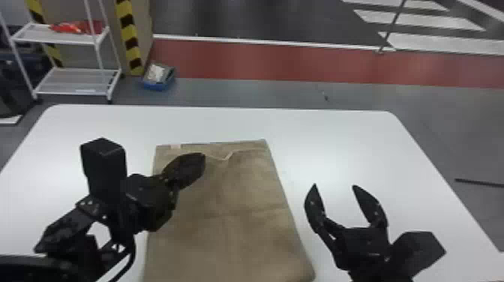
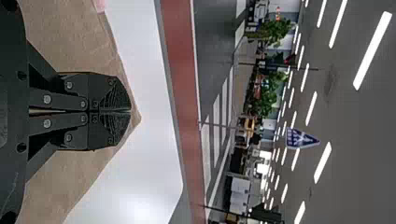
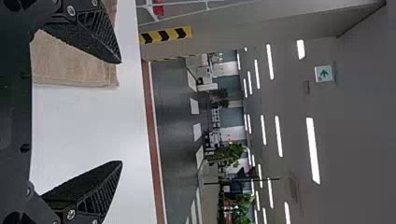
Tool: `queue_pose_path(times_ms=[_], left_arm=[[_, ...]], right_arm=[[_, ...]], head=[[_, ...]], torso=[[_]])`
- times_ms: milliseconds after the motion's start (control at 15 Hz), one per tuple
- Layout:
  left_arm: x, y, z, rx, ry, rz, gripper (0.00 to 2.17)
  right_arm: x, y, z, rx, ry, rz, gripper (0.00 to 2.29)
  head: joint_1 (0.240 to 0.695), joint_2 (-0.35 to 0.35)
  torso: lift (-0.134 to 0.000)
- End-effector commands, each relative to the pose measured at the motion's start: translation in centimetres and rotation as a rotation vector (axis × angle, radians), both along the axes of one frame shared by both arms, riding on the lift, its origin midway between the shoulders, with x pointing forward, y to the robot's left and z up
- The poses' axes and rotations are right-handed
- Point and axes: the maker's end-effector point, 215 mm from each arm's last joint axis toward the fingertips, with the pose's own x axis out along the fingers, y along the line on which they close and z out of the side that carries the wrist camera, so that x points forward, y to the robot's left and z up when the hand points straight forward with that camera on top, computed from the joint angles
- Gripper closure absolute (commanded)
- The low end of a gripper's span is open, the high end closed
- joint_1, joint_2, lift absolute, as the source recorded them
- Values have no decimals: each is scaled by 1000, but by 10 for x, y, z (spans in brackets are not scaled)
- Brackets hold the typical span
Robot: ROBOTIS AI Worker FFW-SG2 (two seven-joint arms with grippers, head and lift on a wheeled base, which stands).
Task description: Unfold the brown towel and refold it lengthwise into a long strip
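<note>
The brown towel (image 1: 228, 210) lies flat on the table as a folded rectangle, with a wavy loose edge near its far end and a pale tag at its far left corner. Over the towel's far left part is my left gripper (image 1: 204, 159); in the left wrist view the left gripper (image 2: 130, 111) has its fingers pressed together, no cloth visible between the tips, with the towel (image 2: 60, 42) behind them. My right gripper (image 1: 334, 185) is right of the towel above bare table, fingers wide apart. In the right wrist view, the right gripper (image 3: 121, 112) is open beside the towel (image 3: 74, 63).
The white table (image 1: 337, 142) extends around the towel on its left, far and right sides. Beyond it on the floor stand a white shelf rack (image 1: 75, 80) at the far left and a blue box (image 1: 158, 84) beside a yellow-and-black striped pillar.
</note>
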Motion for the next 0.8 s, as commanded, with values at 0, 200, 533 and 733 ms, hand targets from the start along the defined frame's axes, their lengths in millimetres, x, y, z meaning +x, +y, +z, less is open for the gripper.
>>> queue_pose_path(times_ms=[0,200,533,733], left_arm=[[-27,-24,-3,-21,43,-64,1193],[-61,-53,-20,-29,127,-156,-1],[-65,-56,-22,-37,137,-162,22],[-52,-31,-28,-32,138,-95,22]], right_arm=[[-1,-3,3,5,-11,-6,117],[-1,-5,5,10,-17,-9,120],[0,-7,7,-7,-23,-3,120],[11,18,24,-168,-33,104,120]], head=[[695,-180],[695,-247],[695,-297],[695,-287]], torso=[[-123],[-123],[-123],[-123]])
